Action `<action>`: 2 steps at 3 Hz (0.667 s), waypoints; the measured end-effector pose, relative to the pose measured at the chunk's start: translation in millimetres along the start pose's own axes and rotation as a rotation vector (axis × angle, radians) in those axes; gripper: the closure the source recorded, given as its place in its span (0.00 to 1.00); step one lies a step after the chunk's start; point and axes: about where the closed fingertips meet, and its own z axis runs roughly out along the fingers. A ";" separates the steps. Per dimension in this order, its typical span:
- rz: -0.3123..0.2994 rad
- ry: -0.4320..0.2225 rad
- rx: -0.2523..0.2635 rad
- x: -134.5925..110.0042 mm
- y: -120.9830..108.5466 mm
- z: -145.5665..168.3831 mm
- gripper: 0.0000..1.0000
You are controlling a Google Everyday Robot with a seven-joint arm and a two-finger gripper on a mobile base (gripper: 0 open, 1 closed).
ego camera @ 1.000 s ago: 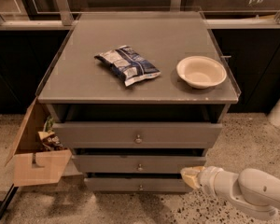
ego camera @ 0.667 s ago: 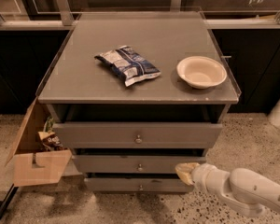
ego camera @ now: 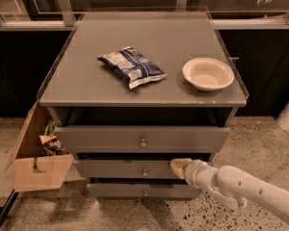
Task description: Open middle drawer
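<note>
One gripper, perhaps against the middle drawer, right side.

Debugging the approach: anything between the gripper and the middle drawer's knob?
Nothing visible. The gripper is at the front of the middle drawer, right of its knob, with only bare drawer front between them. The cardboard box stands off to the drawer's left.

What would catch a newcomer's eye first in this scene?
Probably the white arm at the lower right, with its gripper at the front of the middle drawer, right of the knob. Next, the blue-and-white snack bag and the cream bowl on the grey cabinet top. An open cardboard box sits on the floor to the cabinet's left.
</note>
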 end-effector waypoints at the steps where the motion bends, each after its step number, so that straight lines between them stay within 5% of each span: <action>1: 0.000 0.000 0.000 0.0 0.0 0.0 1.00; 2: 0.003 -0.001 0.021 -0.4 -3.4 1.0 1.00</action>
